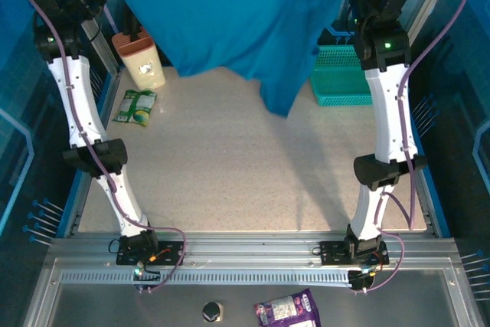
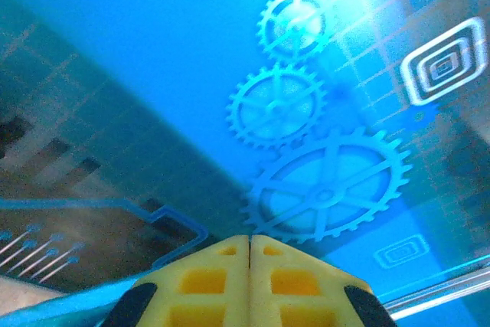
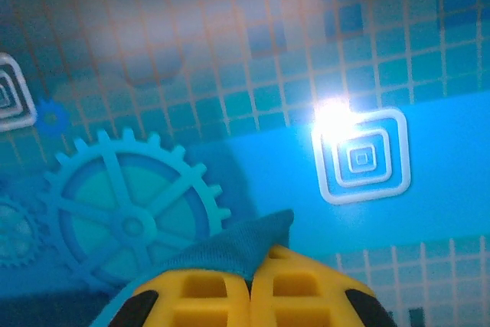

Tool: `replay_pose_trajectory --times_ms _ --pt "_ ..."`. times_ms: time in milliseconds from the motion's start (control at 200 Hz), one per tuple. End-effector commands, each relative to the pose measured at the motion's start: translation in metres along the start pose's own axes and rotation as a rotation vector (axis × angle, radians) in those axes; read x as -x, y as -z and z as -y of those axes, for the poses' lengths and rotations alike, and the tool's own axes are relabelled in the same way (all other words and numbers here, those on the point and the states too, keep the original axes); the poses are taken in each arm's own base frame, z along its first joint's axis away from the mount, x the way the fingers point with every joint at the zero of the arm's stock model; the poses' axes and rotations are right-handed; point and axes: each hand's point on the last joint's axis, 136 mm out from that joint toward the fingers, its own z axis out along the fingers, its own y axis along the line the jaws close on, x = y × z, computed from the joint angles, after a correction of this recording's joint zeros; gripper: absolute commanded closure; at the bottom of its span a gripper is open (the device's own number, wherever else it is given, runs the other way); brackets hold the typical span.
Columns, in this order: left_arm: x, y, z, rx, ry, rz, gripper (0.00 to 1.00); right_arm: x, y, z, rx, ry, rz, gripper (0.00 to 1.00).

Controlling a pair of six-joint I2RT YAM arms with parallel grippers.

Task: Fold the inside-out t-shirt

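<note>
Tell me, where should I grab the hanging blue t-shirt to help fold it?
Probably the lowest dangling corner, coming from the near side. The t-shirt hangs spread between the left hand and right hand, both shut, so that corner droops free over the table with open space around it.

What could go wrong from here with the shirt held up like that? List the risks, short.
1. The left claw is shut with no cloth showing past its tips, unlike the right claw. That corner of the t-shirt may slip.
2. The hanging cloth drapes close to the beige cup and the teal basket. Lowering it could snag or topple them.
3. Its lower tail droops unevenly, so it may land creased.
</note>
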Motion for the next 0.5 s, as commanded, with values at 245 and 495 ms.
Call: replay_pose_trajectory --times_ms 245,495 --pt "-0.057 0.046 -0.044 0.136 0.012 -0.146 1.00 -0.040 0.077 0.003 0.128 -0.104 -0.145 1.00" --pt "-0.175 0.113 -0.157 0.426 0.069 -0.351 1.00 -0.204 0.159 -0.002 0.208 -0.145 -0.606 1.00"
